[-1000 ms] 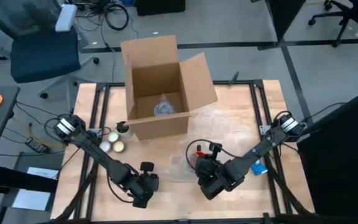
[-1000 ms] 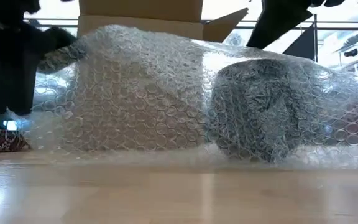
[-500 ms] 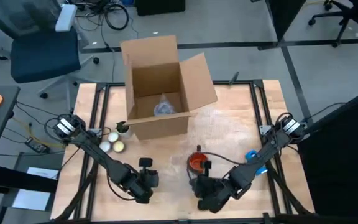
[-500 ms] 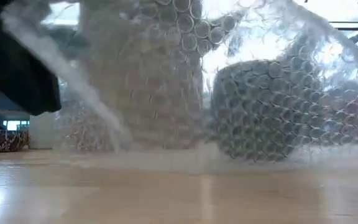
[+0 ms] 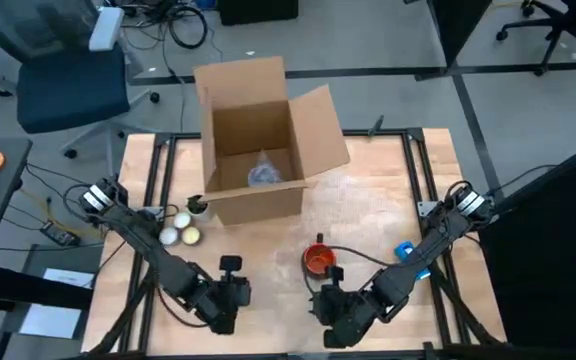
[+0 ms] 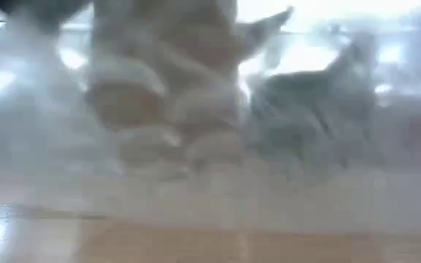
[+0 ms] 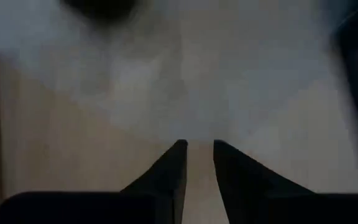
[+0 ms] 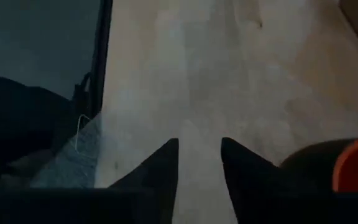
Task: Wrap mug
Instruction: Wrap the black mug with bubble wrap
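**Both end effectors low at the near edge, mug uncovered**

I see my left end effector (image 5: 230, 296) and right end effector (image 5: 330, 308) low over the near edge of the worktop (image 5: 388, 190), each with its fingers parted and nothing held between them. The mug (image 5: 318, 259) stands upright just beyond the right one, open top showing. Farther back sits an open cardboard box (image 5: 258, 140); three pale balls (image 5: 180, 228) lie to its left.

Open cardboard box (image 5: 258, 140) on wooden table (image 5: 388, 200), white balls (image 5: 180, 229), blue office chair (image 5: 68, 80)
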Motion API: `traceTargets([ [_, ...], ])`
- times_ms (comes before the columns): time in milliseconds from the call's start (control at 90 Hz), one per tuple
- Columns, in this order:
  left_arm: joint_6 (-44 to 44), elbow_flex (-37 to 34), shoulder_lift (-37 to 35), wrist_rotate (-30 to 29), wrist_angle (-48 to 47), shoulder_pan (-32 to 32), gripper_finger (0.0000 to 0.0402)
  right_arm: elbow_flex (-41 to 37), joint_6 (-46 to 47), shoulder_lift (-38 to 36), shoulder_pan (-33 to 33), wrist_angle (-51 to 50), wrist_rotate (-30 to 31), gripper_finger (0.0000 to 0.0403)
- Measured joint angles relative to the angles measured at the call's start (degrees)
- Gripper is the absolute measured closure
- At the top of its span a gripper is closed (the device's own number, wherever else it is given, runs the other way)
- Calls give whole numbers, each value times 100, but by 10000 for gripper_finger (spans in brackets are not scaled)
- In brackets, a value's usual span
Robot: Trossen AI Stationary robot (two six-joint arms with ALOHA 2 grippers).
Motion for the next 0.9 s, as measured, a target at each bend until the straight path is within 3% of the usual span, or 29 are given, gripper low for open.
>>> traceTargets([
  [222,979,-126,359,55,1912,-151,337,0,1160,-525,54,-1337,2,304],
  [489,813,-288,1106,366,1985,111,337,-16,2478,-633,193,-3160,-198,304],
  [733,684,-296,1599,642,1912,381,337,-462,2837,-618,231,-2895,-659,304],
  [900,658,-295,1657,581,1151,552,337,-817,2928,-615,231,-2430,-903,304],
])
